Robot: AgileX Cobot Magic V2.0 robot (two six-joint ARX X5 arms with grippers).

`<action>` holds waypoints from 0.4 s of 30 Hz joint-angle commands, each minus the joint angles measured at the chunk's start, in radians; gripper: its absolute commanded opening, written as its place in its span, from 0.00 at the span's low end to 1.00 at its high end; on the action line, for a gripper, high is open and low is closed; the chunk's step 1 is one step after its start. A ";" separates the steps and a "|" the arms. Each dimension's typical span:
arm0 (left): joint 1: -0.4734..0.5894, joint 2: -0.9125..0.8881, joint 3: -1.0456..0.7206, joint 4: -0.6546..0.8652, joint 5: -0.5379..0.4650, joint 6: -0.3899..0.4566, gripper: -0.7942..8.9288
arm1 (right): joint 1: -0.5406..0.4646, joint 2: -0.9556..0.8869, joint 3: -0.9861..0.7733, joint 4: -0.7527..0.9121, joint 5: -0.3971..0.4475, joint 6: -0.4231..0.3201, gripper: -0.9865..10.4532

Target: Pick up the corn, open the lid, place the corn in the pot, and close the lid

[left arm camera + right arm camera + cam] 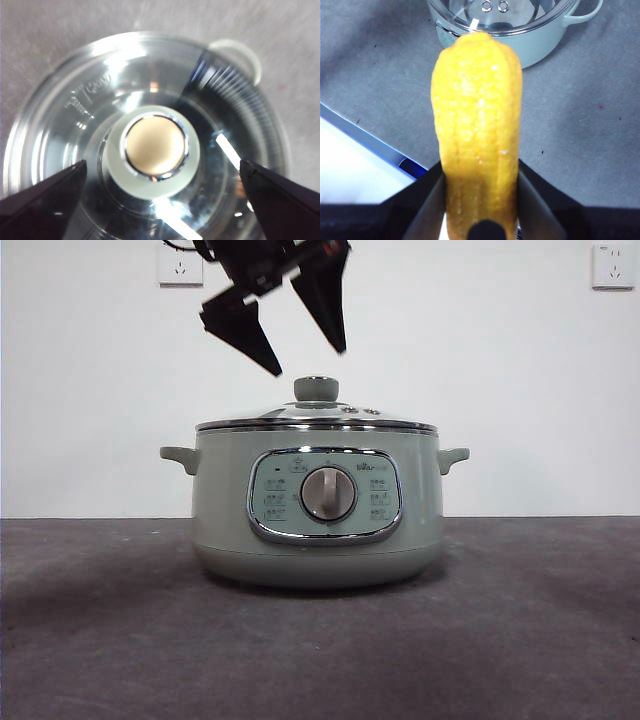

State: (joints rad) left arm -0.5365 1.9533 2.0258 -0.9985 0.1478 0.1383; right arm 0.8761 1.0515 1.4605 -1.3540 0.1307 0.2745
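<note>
Currently, sage-green pot [318, 530] on grey table [520, 640], glass lid [316, 420] seated on pot, left end effector [305, 358] just above lid knob [154, 151] with jaws spread apart, right end effector [479, 200] clamped on corn [477, 130], corn held off the table away from pot.

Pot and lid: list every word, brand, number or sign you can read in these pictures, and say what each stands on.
Nothing can be read with certainty.
Pot, control panel: a small brand mark at the top right of the panel, too small to read.
Control panel: small button labels on both sides of the dial, too small to read.
Lid: raised marking in the glass, seen in the left wrist view, too blurred to read.
Corn: no text.
</note>
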 commanded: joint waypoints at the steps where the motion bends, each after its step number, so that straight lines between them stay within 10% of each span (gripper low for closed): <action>1: -0.010 0.028 0.000 0.011 -0.021 0.057 0.67 | 0.000 0.002 -0.001 -0.023 0.000 0.011 0.08; 12: -0.021 0.060 0.000 0.050 -0.044 0.064 0.66 | 0.001 0.002 -0.001 -0.023 0.000 0.012 0.08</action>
State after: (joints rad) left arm -0.5541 1.9907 2.0266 -0.9562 0.1062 0.1913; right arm 0.8761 1.0519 1.4605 -1.3540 0.1307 0.2768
